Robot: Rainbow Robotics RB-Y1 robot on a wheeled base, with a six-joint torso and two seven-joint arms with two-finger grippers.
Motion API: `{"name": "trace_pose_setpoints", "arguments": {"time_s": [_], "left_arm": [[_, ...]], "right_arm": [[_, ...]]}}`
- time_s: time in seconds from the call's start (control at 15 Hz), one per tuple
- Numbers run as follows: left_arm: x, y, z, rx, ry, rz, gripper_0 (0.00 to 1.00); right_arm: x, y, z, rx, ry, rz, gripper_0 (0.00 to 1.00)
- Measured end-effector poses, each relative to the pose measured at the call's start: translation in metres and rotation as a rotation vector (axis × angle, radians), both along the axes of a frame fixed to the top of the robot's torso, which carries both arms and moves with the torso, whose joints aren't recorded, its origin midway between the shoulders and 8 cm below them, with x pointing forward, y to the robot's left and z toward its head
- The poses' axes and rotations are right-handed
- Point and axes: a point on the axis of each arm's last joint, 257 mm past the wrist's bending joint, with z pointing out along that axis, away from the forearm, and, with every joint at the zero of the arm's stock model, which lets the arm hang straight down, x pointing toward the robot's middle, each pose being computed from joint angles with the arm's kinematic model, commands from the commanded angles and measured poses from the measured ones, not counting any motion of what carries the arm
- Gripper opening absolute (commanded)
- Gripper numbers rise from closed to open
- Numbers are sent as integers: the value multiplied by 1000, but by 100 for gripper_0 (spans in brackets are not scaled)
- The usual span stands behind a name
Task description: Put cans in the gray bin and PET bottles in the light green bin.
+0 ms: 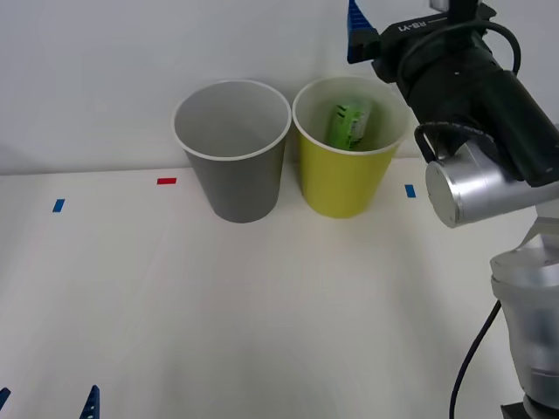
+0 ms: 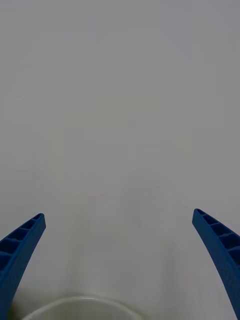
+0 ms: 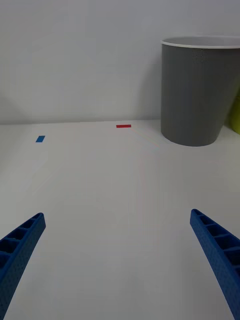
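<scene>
The front view looks down on the gray bin (image 1: 232, 148) from above; the left wrist view faces it (image 3: 201, 90) low over the desk (image 3: 100, 200).

Gray bin (image 1: 232, 153), light green bin (image 1: 347, 157) touching; table (image 1: 262, 323) front open.

Count on the white table (image 1: 262, 332): 2 bins, namely 1 gray bin (image 1: 234, 166) and 1 light green bin (image 1: 342, 175). 1 PET bottle (image 1: 348, 125), lying inside the light green bin. 3 tape marks: 2 blue tape marks (image 1: 58, 205), 1 red tape mark (image 1: 166, 181).
</scene>
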Motion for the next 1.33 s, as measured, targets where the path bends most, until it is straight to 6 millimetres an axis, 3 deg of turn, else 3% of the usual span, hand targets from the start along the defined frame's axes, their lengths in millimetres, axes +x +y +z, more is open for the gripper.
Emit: {"name": "trace_pose_setpoints", "arguments": {"time_s": [0.27,0.67,0.93,1.13,1.33], "left_arm": [[0,0,0,0,0,0,100],[0,0,0,0,0,0,100],[0,0,0,0,0,0,100],[0,0,0,0,0,0,100],[0,0,0,0,0,0,100]], "right_arm": [[-44,-36,-25,22,11,-44,100],[-79,-80,-67,26,30,-139,100],[-102,-111,-117,32,87,-190,100],[-117,-125,-143,60,117,-220,100],[-137,-128,-152,80,88,-219,100]]}}
